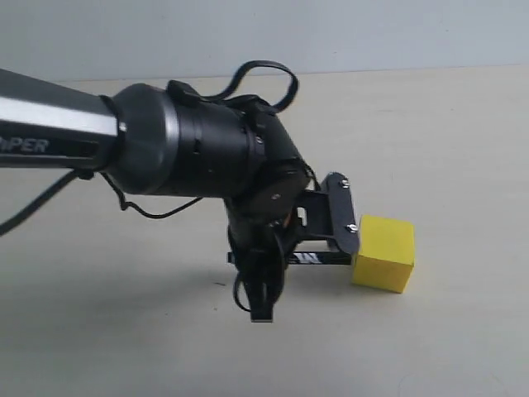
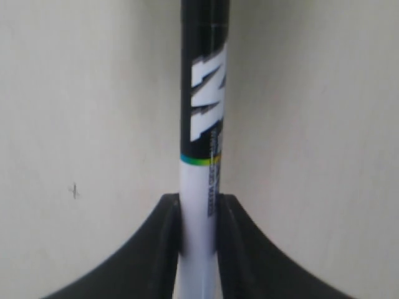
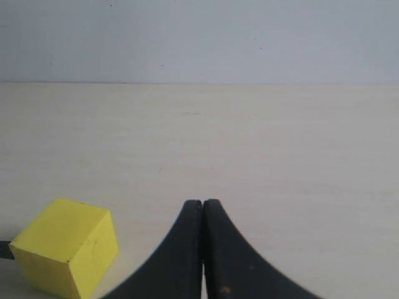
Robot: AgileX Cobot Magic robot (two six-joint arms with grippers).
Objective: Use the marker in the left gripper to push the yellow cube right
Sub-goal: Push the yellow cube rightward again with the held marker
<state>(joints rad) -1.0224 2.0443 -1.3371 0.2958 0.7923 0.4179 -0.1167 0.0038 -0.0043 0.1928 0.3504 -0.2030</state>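
- Left gripper (image 2: 198, 215) pinches the marker (image 2: 202, 112) by its white barrel.
- Marker's black end meets the yellow cube (image 1: 384, 252), well short of the desk's (image 1: 124, 347) far edge.
- Pushing step seems in hand; next calls for a steady rightward slide, tip centred on the face.
- Right gripper (image 3: 202, 215) is pressed together, empty.
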